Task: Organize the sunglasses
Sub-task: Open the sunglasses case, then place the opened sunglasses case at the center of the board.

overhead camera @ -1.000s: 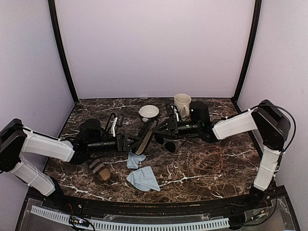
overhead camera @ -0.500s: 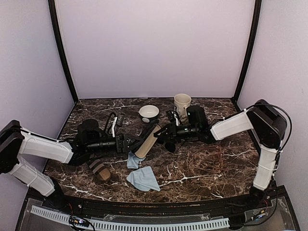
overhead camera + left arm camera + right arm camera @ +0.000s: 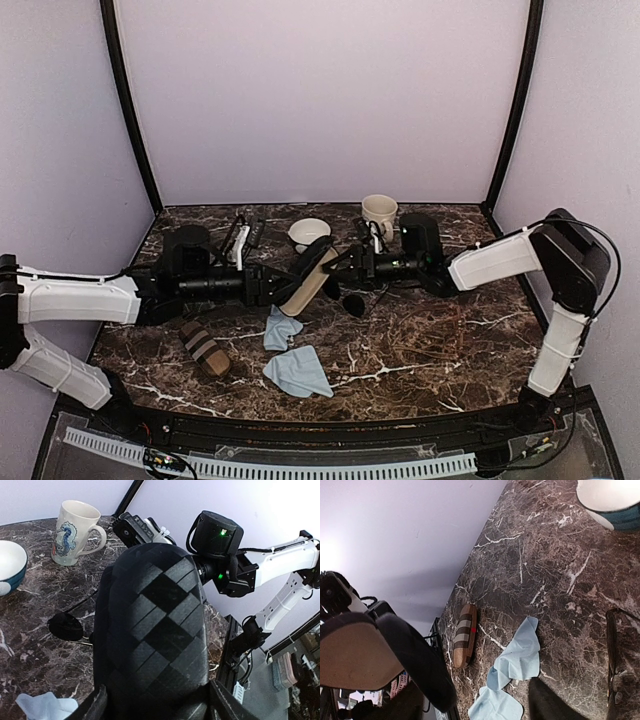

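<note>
The left fingers (image 3: 97,707) clamp the black checkered case (image 3: 155,630) by its sides, its lid open (tan lining showing). The right fingers (image 3: 552,705) stand apart near that lid, gripping nothing. The sunglasses (image 3: 351,301) lie on the desk (image 3: 450,340), at four o'clock from the case and just beside it. The case looks ready, but picking up, stowing and closing all appear to remain.

Sunglasses (image 3: 611,645) cut by right edge; bowl (image 3: 607,495) cut by top; checkered case (image 3: 150,630) hides left jaws.
</note>
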Robot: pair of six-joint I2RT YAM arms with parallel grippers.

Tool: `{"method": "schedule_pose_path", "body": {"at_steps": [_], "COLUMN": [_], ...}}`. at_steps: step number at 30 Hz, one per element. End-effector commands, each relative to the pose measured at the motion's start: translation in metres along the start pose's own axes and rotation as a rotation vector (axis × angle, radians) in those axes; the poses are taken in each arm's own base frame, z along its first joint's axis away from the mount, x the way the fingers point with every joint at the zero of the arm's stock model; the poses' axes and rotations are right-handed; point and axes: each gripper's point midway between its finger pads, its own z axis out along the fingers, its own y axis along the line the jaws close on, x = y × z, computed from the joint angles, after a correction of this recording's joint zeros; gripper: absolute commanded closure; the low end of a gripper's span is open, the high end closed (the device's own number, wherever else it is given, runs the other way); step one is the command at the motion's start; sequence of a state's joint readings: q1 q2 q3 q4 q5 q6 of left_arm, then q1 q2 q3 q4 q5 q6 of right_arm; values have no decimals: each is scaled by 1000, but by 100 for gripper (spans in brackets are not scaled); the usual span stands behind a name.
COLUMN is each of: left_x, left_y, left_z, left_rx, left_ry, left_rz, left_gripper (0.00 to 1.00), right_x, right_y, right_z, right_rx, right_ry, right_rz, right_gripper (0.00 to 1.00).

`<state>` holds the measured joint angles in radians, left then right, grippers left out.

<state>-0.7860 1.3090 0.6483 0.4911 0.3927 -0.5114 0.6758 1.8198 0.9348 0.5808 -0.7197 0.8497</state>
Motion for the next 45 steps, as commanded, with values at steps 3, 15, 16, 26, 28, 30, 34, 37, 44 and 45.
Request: {"method": "schedule_pose_path", "body": {"at_steps": [3, 15, 16, 26, 28, 30, 34, 37, 44, 45], "left_x": [2, 17, 20, 8, 10, 14, 26, 47, 74, 77], "left_y": [23, 46, 47, 48, 46, 44, 32, 16, -21, -21], "left_z": [-15, -19, -15, 11, 14, 17, 26, 43, 75, 78], "left_rx": [-130, -104, -86, 160, 203, 236, 322, 385, 516, 518], "left_ry": [166, 353, 385, 526, 532, 540, 572, 639, 696, 701], "left_rz": [70, 66, 58, -6, -22, -31, -39, -32, -16, -25], "left_gripper": [100, 100, 100, 100, 100, 100, 100, 100, 100, 100], "right_x": [-4, 6, 7, 11, 7, 3, 1, -5, -8, -7], "right_y": [19, 20, 16, -10, -14, -17, -22, -18, -21, -21], "right_z": [-13, -18, -18, -34, -46, -59, -77, -89, -106, -107], "right_rx": [-64, -96, -71, 27, 30, 37, 79, 106, 151, 155], "right_ry": [26, 17, 22, -8, -40, -75, -95, -122, -160, -160], "right_rz": [-100, -107, -114, -100, -101, -108, -84, -107, -107, -106], "right_gripper": [13, 12, 12, 13, 13, 13, 13, 13, 13, 13]}}
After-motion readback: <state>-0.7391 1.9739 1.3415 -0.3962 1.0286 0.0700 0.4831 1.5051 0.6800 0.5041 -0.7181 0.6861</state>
